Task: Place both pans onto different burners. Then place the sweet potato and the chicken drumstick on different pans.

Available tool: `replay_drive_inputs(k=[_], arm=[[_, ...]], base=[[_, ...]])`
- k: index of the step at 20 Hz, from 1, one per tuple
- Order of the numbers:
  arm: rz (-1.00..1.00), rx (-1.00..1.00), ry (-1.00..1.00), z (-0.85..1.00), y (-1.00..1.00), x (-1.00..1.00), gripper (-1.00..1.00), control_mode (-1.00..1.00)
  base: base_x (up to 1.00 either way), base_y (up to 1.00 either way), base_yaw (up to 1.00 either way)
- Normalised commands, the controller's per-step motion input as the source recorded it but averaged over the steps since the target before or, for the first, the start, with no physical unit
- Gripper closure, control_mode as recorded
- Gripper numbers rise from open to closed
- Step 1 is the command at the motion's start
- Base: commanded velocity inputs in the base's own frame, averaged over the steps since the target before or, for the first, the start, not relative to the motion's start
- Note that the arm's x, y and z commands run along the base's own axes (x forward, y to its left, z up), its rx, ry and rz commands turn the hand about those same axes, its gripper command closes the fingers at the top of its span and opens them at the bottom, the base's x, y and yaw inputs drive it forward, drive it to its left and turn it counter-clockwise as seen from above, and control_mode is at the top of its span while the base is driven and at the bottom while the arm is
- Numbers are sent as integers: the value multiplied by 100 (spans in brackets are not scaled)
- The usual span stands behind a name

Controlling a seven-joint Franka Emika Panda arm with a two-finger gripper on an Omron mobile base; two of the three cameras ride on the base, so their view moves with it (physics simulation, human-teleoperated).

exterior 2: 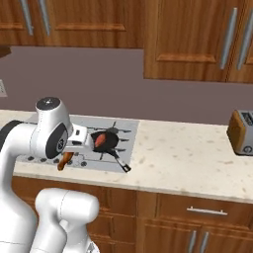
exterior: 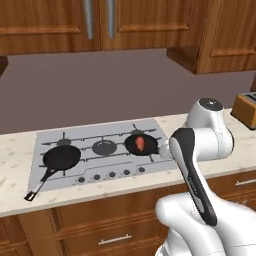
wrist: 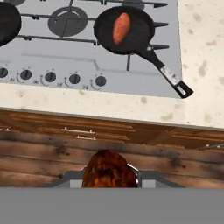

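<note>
- Left base view: cooktop set in a speckled counter. Left pan sits on the front-left burner, handle toward the counter's front edge. Right pan sits on the right burner with the sweet potato in its bowl. Centre burner bare. Arm blocks the hand. Toaster at far right.
- Right base view: gripper at the cooktop's front edge, an orange-brown chicken drumstick hanging below it, over the counter edge. Sweet potato in the pan just beyond.
- Hand view: fingers clamped on the brown drumstick at bottom centre, wooden floor behind it. Pan with sweet potato above; second pan at the left edge. Knobs along the cooktop's front.
</note>
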Motion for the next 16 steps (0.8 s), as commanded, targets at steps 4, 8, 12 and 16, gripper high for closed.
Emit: replay_drive_inputs(k=[4,8,12,16], arm=[[0,0,0,0,0,0,100,100],[0,0,0,0,0,0,100,100],[0,0,0,0,0,0,100,100],[0,0,0,0,0,0,100,100]], base=[[-13,88,-2],[0,73,0],[11,65,0],[32,53,0]])
